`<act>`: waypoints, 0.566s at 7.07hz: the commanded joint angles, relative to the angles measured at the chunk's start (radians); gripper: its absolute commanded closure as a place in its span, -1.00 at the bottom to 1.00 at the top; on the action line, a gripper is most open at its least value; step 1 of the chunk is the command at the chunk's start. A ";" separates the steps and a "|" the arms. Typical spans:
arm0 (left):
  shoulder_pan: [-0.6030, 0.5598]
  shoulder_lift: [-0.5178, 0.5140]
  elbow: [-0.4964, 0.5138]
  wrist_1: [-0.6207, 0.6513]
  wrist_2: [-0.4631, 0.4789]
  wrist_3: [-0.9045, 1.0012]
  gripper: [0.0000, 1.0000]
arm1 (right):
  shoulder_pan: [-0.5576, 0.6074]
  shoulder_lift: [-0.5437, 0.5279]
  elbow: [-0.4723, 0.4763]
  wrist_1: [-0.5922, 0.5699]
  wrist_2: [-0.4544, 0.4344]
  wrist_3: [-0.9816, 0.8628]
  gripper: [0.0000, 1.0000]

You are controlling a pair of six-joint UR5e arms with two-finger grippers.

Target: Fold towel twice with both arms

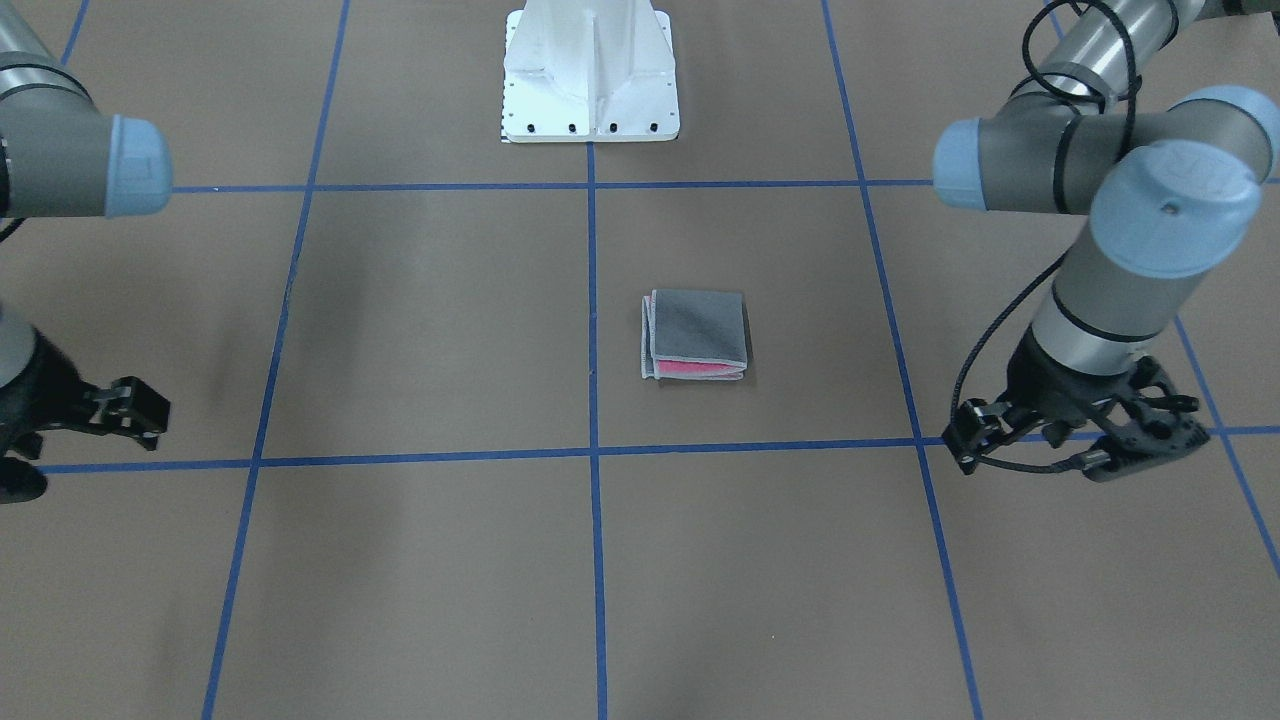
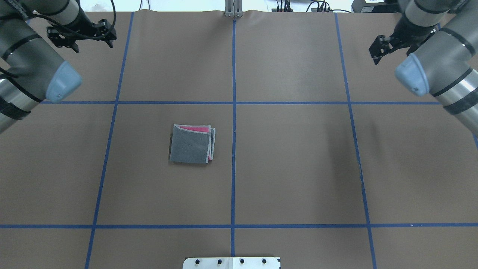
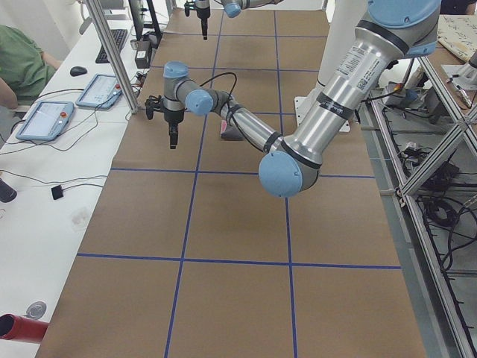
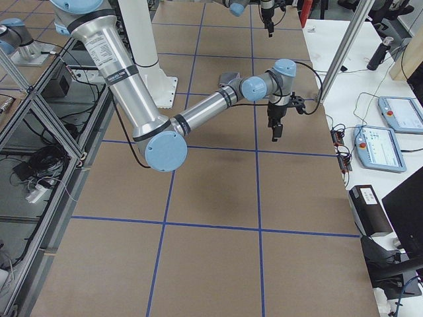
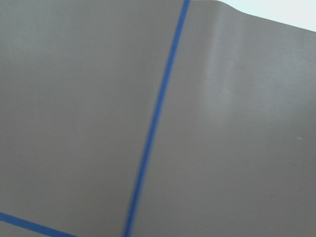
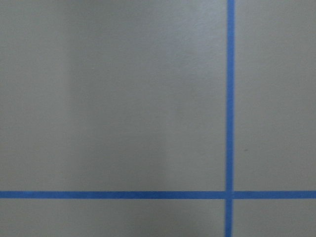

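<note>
The towel (image 1: 696, 335) (image 2: 192, 144) lies folded into a small square just to my left of the table's centre line. Its dark grey face is up, and pink shows along two edges. The near arm half hides it in the two side views. My left gripper (image 1: 1075, 445) (image 2: 80, 35) hangs far from the towel over the far left corner, jaws spread, holding nothing. My right gripper (image 1: 85, 430) (image 2: 394, 45) hangs over the far right corner, also open and empty, partly hidden by its own arm. Both wrist views show brown table and blue tape, and the left one also a white surface past the table's edge.
The brown table (image 2: 298, 168) is marked with a blue tape grid. The white bolted pedestal (image 1: 590, 75) stands at the robot's edge. A side desk with tablets (image 3: 45, 119), a keyboard and cables runs along the far edge, where a person's sleeve (image 3: 19, 63) shows.
</note>
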 commanded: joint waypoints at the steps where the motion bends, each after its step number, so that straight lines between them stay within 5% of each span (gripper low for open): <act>1: -0.162 0.088 0.002 0.035 -0.125 0.382 -1.00 | 0.180 -0.063 -0.034 -0.053 0.044 -0.291 -1.00; 4: -0.383 0.208 0.014 0.037 -0.307 0.807 -1.00 | 0.426 -0.243 -0.036 -0.053 0.264 -0.580 -1.00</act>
